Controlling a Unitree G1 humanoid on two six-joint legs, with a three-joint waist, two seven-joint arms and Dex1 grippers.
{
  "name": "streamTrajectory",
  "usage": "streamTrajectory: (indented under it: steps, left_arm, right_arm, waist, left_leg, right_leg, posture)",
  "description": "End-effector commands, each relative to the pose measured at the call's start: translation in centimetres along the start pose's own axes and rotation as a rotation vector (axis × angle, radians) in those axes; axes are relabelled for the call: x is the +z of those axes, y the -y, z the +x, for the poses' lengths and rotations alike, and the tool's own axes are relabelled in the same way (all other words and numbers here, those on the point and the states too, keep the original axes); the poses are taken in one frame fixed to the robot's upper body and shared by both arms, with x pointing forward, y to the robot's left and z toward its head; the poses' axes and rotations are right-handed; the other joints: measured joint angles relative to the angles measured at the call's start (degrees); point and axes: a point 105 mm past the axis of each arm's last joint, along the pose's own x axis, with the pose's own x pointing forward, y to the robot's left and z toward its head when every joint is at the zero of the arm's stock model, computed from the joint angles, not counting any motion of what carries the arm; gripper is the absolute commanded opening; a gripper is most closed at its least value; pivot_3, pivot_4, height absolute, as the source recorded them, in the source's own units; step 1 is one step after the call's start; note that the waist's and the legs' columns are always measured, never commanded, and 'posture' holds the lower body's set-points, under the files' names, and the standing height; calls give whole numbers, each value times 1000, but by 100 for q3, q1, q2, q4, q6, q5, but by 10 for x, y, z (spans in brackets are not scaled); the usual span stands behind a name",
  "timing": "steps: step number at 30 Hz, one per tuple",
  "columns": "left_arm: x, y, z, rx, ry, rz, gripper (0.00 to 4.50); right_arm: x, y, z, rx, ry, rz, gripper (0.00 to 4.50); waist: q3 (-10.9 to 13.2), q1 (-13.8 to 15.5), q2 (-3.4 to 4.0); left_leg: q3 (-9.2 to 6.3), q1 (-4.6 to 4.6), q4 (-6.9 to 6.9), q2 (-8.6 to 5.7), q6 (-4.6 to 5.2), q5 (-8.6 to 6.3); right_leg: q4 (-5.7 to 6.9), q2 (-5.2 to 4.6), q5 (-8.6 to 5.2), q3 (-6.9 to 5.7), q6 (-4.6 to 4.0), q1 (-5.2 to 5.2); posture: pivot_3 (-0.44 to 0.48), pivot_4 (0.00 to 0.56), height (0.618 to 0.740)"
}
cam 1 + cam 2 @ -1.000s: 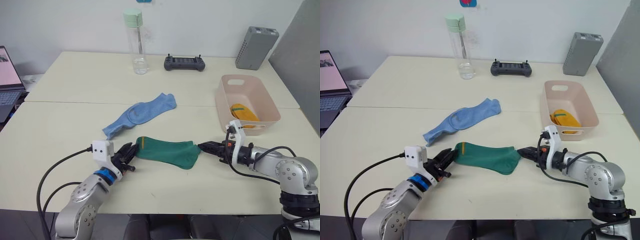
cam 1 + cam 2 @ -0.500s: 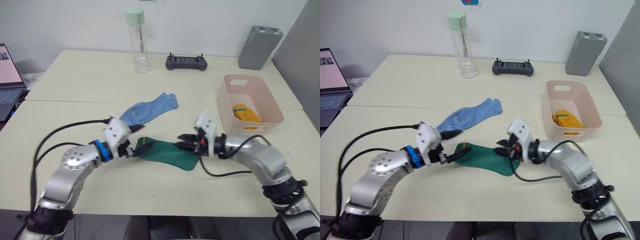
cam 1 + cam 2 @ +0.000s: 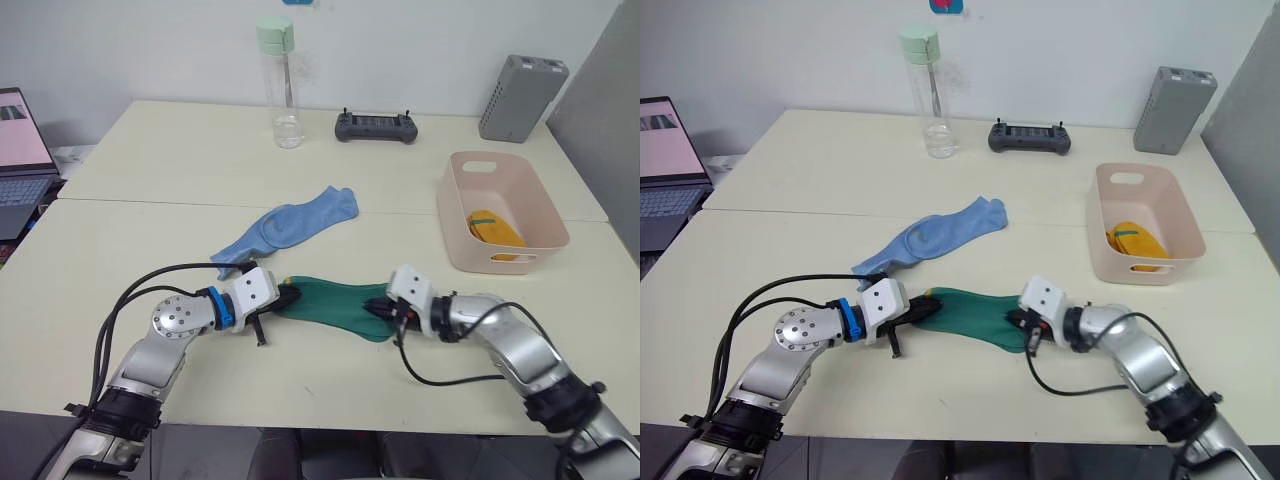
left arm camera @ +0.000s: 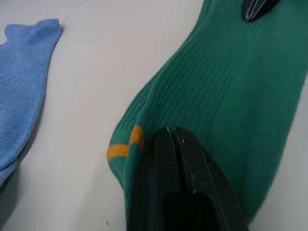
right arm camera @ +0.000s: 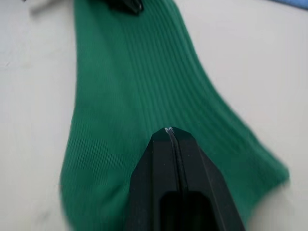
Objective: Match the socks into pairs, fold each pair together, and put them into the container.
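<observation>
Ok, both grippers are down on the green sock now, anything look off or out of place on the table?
Nothing stands out. The left gripper and right gripper are shut on opposite ends of the green sock, flat on the table. The blue sock lies apart; a yellow sock is in the container.

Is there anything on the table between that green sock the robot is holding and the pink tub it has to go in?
Nothing visible. The green sock lies pinched at its ends by the left pincer and right pincer. Between it and the pink tub is bare table. The blue sock lies off to the other side.
</observation>
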Motion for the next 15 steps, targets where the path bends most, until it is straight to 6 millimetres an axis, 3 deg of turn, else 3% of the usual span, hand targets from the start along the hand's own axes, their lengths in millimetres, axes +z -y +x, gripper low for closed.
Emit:
streamTrajectory:
  steps: [1, 3, 6, 11, 15]
  left_arm:
    - [9, -7, -5, 21, 50, -3, 44]
    - [24, -5, -3, -5, 113, -13, 44]
    - [30, 4, -1, -64, 122, -9, 44]
    - [-1, 5, -5, -92, -40, 41, 44]
    - [-7, -1, -10, -75, -63, 52, 44]
  right_arm:
    - [13, -5, -8, 20, 64, 25, 0]
    - [32, -5, -5, 21, 144, 38, 0]
    - [37, -9, 4, 38, 164, 51, 0]
    - [6, -19, 10, 76, 35, 70, 0]
    - [-5, -17, -2, 77, -26, 50, 0]
  waist:
    - [0, -12, 0]
    - [0, -48, 0]
    - [0, -82, 0]
    - [0, -60, 0]
    - [-1, -47, 0]
  left_leg:
    - [-1, 2, 0, 1, 0, 1]
    - [-1, 3, 1, 1, 1, 1]
    - [0, 2, 1, 4, 1, 1]
    - [-2, 0, -1, 0, 1, 1]
    - [-3, 3, 1, -1, 0, 1]
  right_leg:
    - [5, 0, 0, 0, 0, 0]
    - [10, 1, 1, -1, 2, -2]
    - [11, 3, 4, 1, 6, -3]
    - [9, 4, 0, 0, 1, -2]
    - [8, 3, -3, 0, 2, 4]
  posture:
    - [0, 150, 740]
    - [0, 150, 740]
    - [0, 150, 740]
    - [0, 150, 740]
    - [0, 150, 740]
